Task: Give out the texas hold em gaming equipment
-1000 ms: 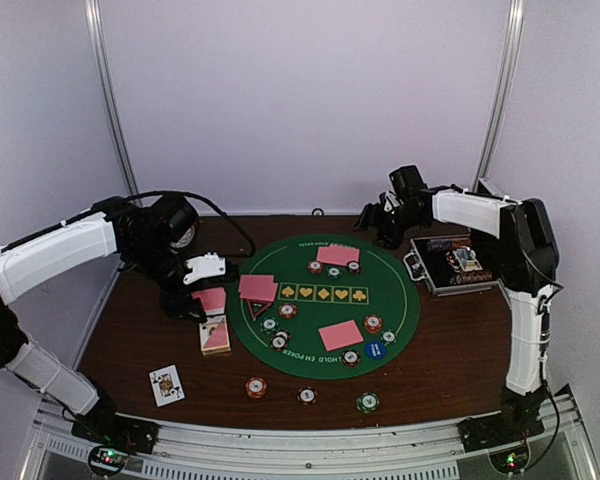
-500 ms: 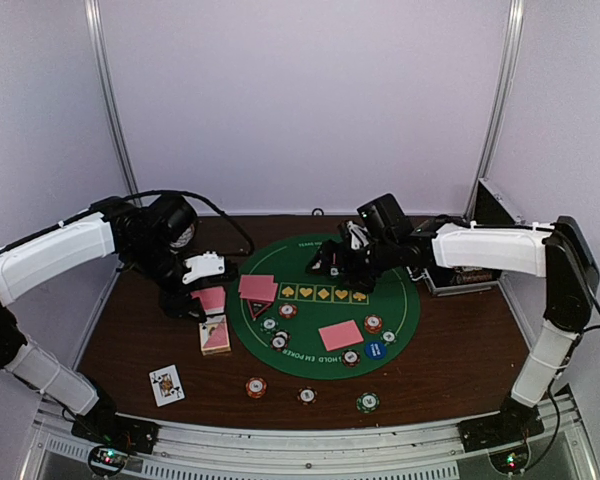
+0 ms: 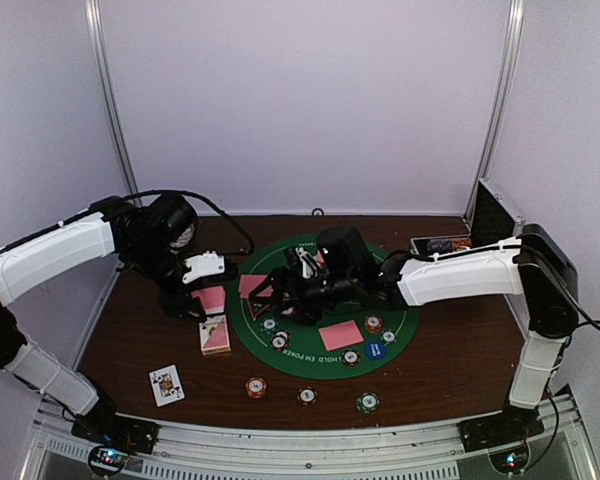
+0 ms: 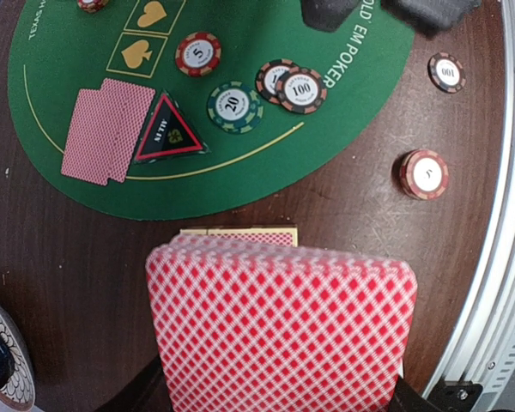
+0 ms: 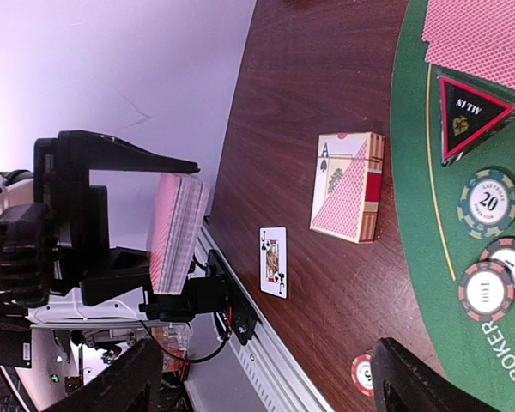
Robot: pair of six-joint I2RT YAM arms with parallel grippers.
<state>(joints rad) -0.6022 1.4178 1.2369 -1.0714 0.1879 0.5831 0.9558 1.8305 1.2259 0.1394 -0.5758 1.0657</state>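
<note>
Green mat (image 4: 77, 51) ahead: my left gripper (image 3: 195, 297) is clamped on the card deck (image 4: 279, 330) above the table (image 4: 51, 257); right gripper (image 5: 270, 360) hangs apart over the mat. Deck looks light, slick, loose; I'd squeeze across its long edges.

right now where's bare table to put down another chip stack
Widest bare wood: right of the mat, in front of the case. A smaller patch lies left of the jack and card box. Crowded: the mat's left half, under the right arm, and the front edge with three chips.
</note>
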